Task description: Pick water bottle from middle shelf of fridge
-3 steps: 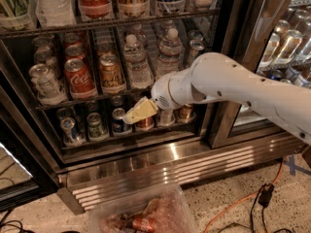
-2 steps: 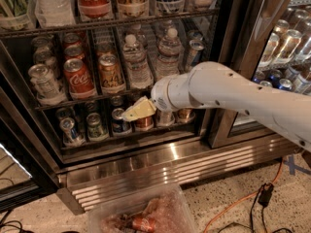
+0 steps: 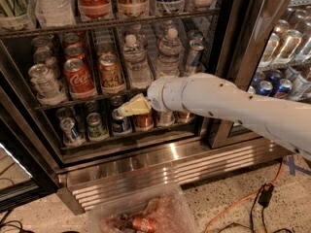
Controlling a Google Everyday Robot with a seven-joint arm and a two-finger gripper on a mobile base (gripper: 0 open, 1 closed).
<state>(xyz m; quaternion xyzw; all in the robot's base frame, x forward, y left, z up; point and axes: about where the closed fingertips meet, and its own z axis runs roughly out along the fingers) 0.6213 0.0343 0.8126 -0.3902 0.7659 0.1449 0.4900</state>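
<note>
Yellow-tipped gripper (image 3: pixel 124 111) sits just below the dark wire middle shelf (image 3: pixel 73 101). Clear ribbed white-capped water bottle (image 3: pixel 136 64) stands upright above it.

Floor (image 3: pixel 291 212), bin (image 3: pixel 176 203), orange cable (image 3: pixel 228 207), claw (image 3: pixel 127 108) at fridge (image 3: pixel 146 165)

The gripper (image 3: pixel 122 111) edges slightly left, in front of the cans (image 3: pixel 120 123) below the middle shelf (image 3: pixel 82 100). The arm (image 3: pixel 228 103) behind it sinks lower.

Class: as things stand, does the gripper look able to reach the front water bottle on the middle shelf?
Probably yes: the gripper sits below the water bottle, before the open fridge. Only the rail of the middle shelf lies between, so it would need to rise first.
</note>
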